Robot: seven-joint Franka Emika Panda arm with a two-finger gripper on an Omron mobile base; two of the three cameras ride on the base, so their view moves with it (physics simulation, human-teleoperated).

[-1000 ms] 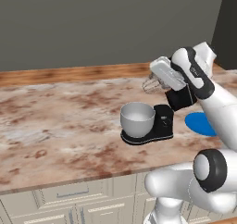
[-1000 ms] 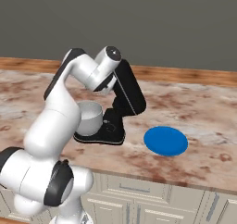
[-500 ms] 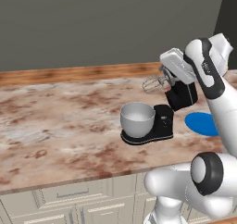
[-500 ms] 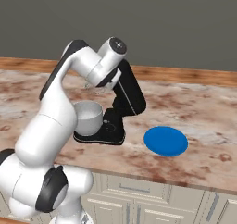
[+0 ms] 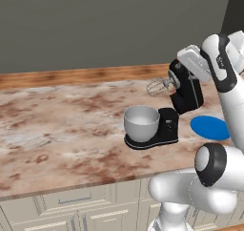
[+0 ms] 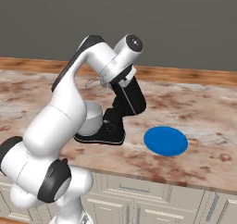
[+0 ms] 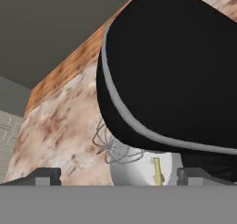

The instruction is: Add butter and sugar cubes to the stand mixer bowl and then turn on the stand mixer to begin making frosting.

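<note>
1. The stand mixer (image 5: pixel 176 108) stands on the marbled tabletop (image 5: pixel 62 125), its black head tilted up and back, with the silver whisk (image 5: pixel 157 87) hanging in the air above the stand mixer bowl (image 5: pixel 141 122).
2. The bowl sits on the mixer's base, on the side away from the blue plate (image 6: pixel 165 141), which lies flat on the tabletop just beside the mixer.
3. Over the last second the arm has swung its hand away from above the whisk, back over the raised head. In the left base view the white hand now sits just behind the top of the head.
4. The gripper (image 7: pixel 118 177) looks down along the black head, with the whisk and the bowl beyond it. The fingertips (image 7: pixel 46 176) show at the far edges of the hand view, so the jaws stand wide apart and hold nothing.
5. Inside the bowl, the hand view shows a small yellowish strip (image 7: pixel 157 171). It may be butter, but it is too small to be sure. I can make out no sugar cubes anywhere.
6. I judge that the hand is setting up behind the head to press it down over the bowl, the step before the knob is turned.
7. The risk is a push that slides off the rounded glossy head or shoves the whole mixer toward the plate.
</note>
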